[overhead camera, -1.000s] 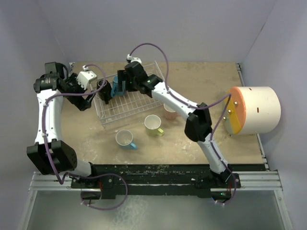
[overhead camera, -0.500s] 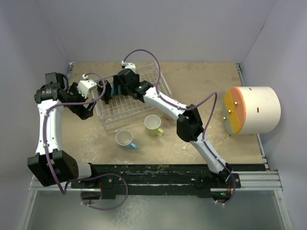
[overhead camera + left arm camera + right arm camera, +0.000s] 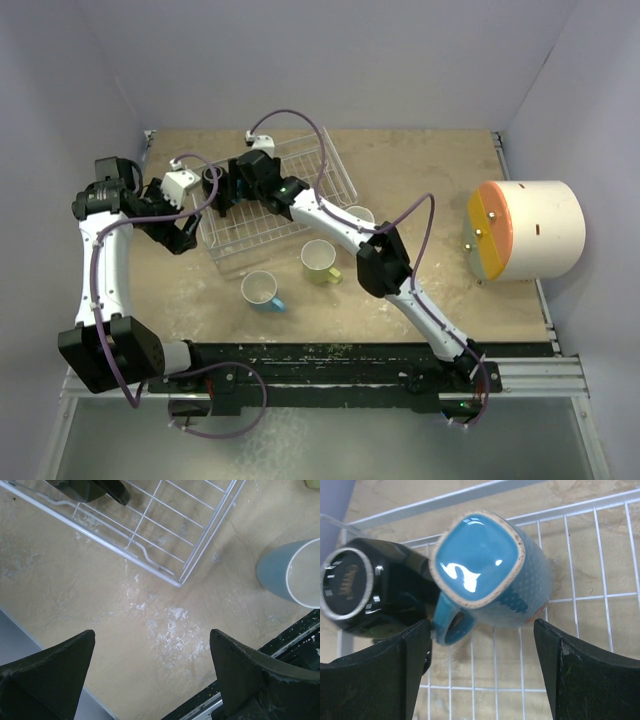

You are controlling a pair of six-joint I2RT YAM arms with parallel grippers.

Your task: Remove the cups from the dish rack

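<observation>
The white wire dish rack [image 3: 290,205] lies at the back left of the table. Two cups stand upside down in its left end: a blue cup [image 3: 485,565] and a black cup [image 3: 365,590] touching it. My right gripper [image 3: 482,645] is open just above the blue cup, its handle close to the left finger [image 3: 380,675]. In the top view this gripper [image 3: 232,190] covers the blue cup. My left gripper [image 3: 152,655] is open over bare table by the rack's corner [image 3: 180,582]. On the table stand a light blue cup [image 3: 260,290], a yellow-green cup [image 3: 320,260] and a pink cup [image 3: 357,215].
A big cream cylinder with an orange-yellow face [image 3: 525,230] lies at the right of the table. The right arm stretches across the rack from the front right. Pale grey walls close in the back and both sides.
The right arm has reached farther left over the rack to the blue cup, uncovering the pink cup. The left gripper has shifted slightly and stays open.
</observation>
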